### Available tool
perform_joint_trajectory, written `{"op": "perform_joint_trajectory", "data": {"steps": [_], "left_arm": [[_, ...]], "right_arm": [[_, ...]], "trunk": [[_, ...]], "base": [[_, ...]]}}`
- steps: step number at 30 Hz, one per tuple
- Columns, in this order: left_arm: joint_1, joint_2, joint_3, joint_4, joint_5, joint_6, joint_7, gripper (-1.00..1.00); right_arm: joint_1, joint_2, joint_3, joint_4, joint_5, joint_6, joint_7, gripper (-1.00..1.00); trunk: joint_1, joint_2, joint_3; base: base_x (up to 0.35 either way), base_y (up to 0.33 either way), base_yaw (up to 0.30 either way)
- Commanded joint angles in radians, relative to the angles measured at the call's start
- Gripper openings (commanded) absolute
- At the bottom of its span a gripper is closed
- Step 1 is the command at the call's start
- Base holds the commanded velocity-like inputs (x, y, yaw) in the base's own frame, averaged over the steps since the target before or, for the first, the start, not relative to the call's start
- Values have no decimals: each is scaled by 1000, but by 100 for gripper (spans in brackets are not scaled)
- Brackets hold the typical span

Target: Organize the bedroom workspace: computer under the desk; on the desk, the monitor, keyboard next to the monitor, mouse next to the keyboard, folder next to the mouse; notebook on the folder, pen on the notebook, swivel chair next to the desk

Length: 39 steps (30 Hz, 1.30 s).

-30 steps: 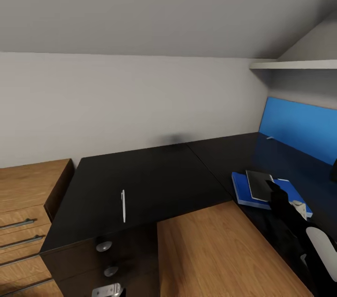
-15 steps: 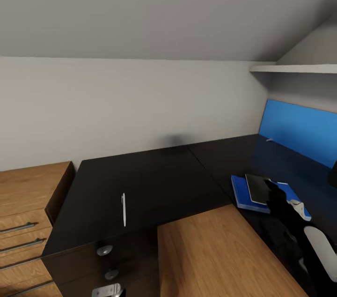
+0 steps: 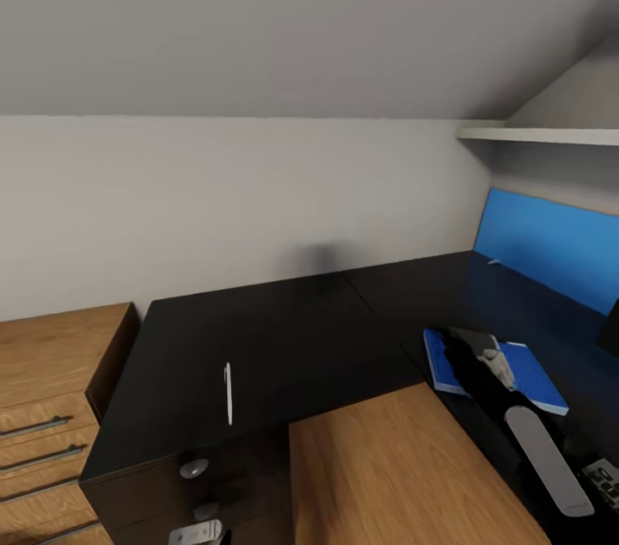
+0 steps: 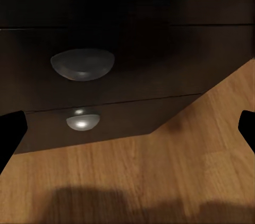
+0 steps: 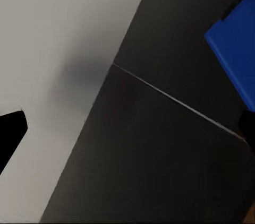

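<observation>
The glossy black desk (image 3: 284, 339) fills the middle of the head view. On its left wing lies the thin white pen (image 3: 228, 393), apart from both grippers. The bright-blue folder (image 3: 529, 373) lies flat on the right wing. A sliver of the grey notebook (image 3: 471, 334) shows on it, mostly covered by my right arm. My right gripper (image 3: 456, 353) hangs over the folder's left end. In the right wrist view it (image 5: 127, 134) is open and empty above the desk top, with the folder (image 5: 236, 49) to one side. My left gripper (image 4: 127, 128) is open before the drawer knobs (image 4: 82, 63).
A light-wood chest of drawers (image 3: 52, 373) stands left of the desk. A blue wall panel (image 3: 550, 248) and a white shelf (image 3: 542, 134) lie behind the right wing. Wood floor (image 3: 387, 468) lies inside the desk's corner. Keyboard keys (image 3: 605, 476) peek in at the lower right.
The head view has tilted a little. My right gripper has swung left across the folder and the arm now covers most of the notebook. The pen has not moved.
</observation>
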Motion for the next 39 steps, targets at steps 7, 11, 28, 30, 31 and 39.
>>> {"op": "perform_joint_trajectory", "data": {"steps": [7, 11, 28, 30, 31, 39], "left_arm": [[0, 1, 11, -9, 10, 8, -6, 100], [0, 29, 14, 24, 11, 4, -6, 100], [1, 107, 212, 241, 43, -80, -14, 100], [1, 117, 231, 297, 44, -168, -14, 100], [1, 123, 236, 328, 44, -210, -13, 100], [0, 138, 250, 393, 47, -296, -10, 100]], "right_arm": [[0, 24, 105, -134, 214, 46, -254, 100], [-2, 29, 204, -170, 247, 73, -350, 100], [-23, 138, 330, -183, 356, 220, -467, 100], [-31, 179, 332, -183, 416, 285, -505, 100], [-34, 202, 333, -182, 449, 309, -517, 100], [-37, 263, 427, -170, 580, 330, -529, 100]], "trunk": [[-27, 49, 21], [-42, 77, 34], [-107, 196, 87], [-115, 210, 93], [-119, 217, 96], [-150, 273, 121]], "base": [[0, 0, 0], [0, 0, 0], [0, 0, 0], [0, 0, 0], [0, 0, 0], [0, 0, 0]]}}
